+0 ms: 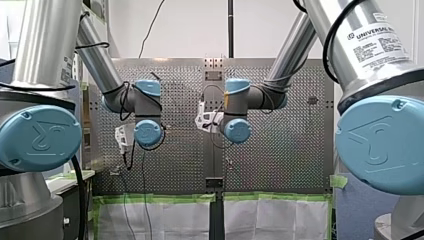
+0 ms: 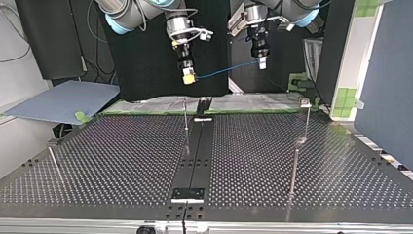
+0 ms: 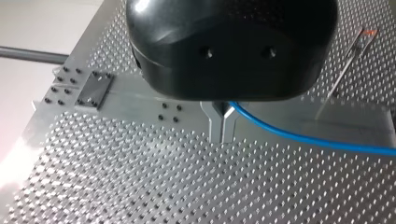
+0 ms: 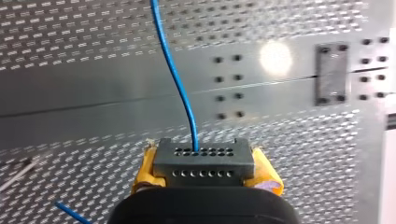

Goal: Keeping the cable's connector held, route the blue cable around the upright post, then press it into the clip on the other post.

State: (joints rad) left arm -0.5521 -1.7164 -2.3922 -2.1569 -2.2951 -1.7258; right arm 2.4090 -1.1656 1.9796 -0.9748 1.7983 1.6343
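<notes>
My right gripper [image 4: 204, 164] clamps its yellow pads [image 4: 267, 173] on the dark connector [image 4: 204, 153], and the blue cable [image 3: 299, 136] leaves it for my left gripper [image 3: 223, 127], whose metal fingers [image 3: 215, 122] pinch it together, while the label [image 1: 374, 39] on my right arm [image 1: 380, 80] reads "UNIVERSAL".

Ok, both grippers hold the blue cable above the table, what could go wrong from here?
The blue cable enters the connector as one thin strand; if my left gripper pulls against my right gripper, it might tug out. The upright post is thin and the cable is held high, so it could pass over the top.
</notes>
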